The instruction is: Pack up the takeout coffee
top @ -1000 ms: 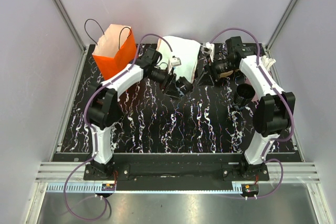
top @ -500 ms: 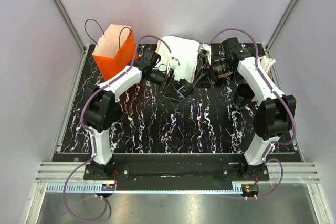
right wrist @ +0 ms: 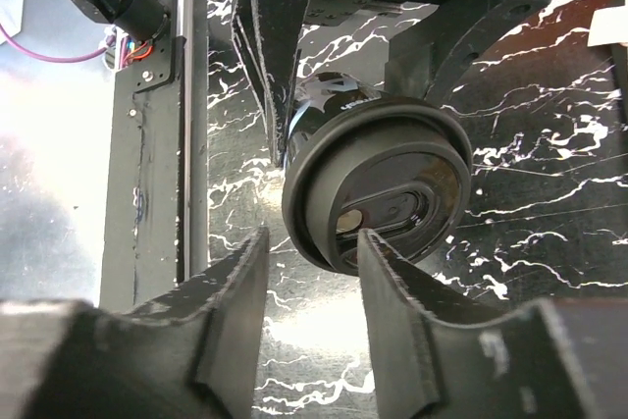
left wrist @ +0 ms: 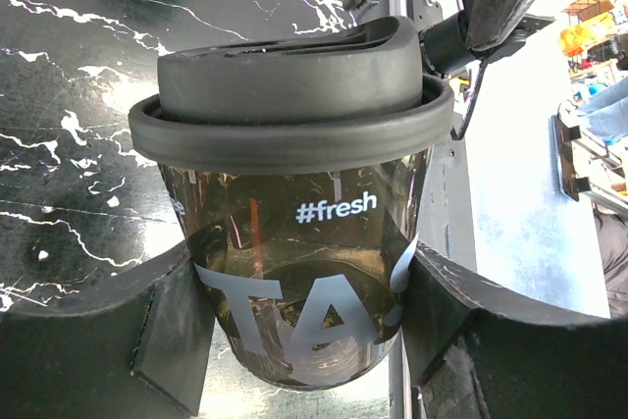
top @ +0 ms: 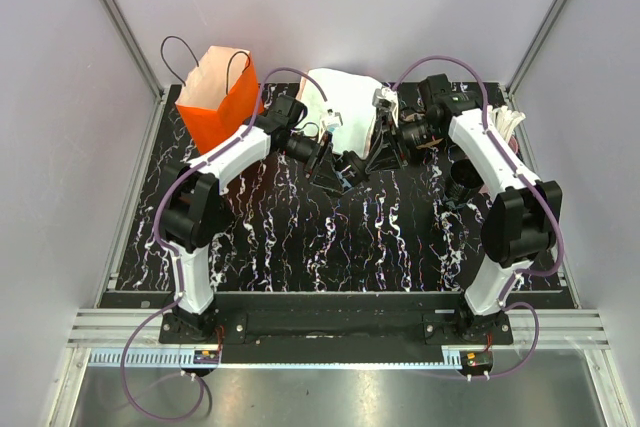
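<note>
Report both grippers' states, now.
Left gripper: closed on the takeout coffee, gripping its body.
Right gripper: open, jaws apart just in front of the cup's lid, gripping nothing.

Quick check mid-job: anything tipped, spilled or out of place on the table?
The lidded cup is held on its side in the left pincer, lid facing the right pincer. No spill shows and the lid looks seated. The white bag behind lies slumped, unlike the upright orange bag.
</note>
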Action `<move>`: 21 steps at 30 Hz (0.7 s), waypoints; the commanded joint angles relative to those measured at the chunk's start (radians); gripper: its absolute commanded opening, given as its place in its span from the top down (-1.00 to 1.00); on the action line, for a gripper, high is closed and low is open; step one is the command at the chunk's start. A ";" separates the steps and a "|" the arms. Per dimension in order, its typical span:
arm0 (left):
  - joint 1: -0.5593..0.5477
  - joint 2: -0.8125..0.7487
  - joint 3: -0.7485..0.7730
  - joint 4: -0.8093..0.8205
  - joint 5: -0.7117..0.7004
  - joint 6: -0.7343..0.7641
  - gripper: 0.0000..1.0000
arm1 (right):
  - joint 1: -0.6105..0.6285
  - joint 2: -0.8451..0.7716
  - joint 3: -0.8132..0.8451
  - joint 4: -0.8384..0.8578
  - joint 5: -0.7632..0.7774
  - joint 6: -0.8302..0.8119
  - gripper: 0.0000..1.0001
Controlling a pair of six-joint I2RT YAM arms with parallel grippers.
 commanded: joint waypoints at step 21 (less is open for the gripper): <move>-0.016 -0.064 0.016 -0.032 0.043 0.028 -0.60 | 0.026 0.037 0.053 -0.111 -0.051 -0.092 1.00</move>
